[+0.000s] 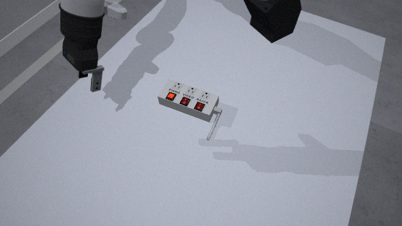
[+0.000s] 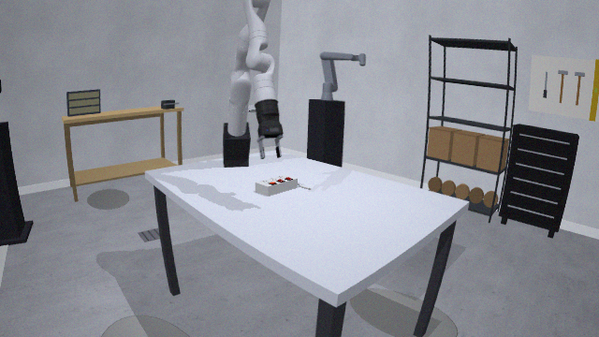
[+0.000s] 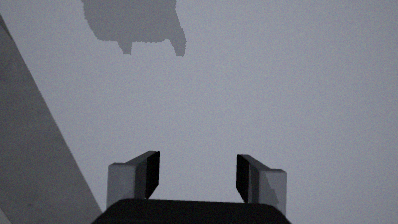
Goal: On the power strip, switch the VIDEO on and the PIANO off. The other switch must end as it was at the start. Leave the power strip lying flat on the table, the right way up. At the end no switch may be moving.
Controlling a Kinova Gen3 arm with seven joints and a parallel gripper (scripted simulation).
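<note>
A white power strip (image 1: pixel 189 98) lies flat on the white table, right way up, with three red rocker switches. The PIANO switch (image 1: pixel 170 96) at the left end glows bright orange-red. The VIDEO switch (image 1: pixel 184 101) in the middle and the third switch (image 1: pixel 199 106) at the right are dark red. A short grey cable stub (image 1: pixel 213 125) sticks out from the strip's right end. The strip also shows in the exterior view (image 2: pixel 276 185). My gripper (image 1: pixel 91 80) hangs open and empty above the table's left edge, well to the left of the strip. In the wrist view my fingers stand wide over bare table.
A black pedestal (image 2: pixel 325 131) with a second grey arm stands behind the table. My own base (image 2: pixel 236 150) stands at the table's far edge. A wooden bench (image 2: pixel 123 140), a metal shelf (image 2: pixel 469 126) and a black drawer cabinet (image 2: pixel 538 178) stand farther off.
</note>
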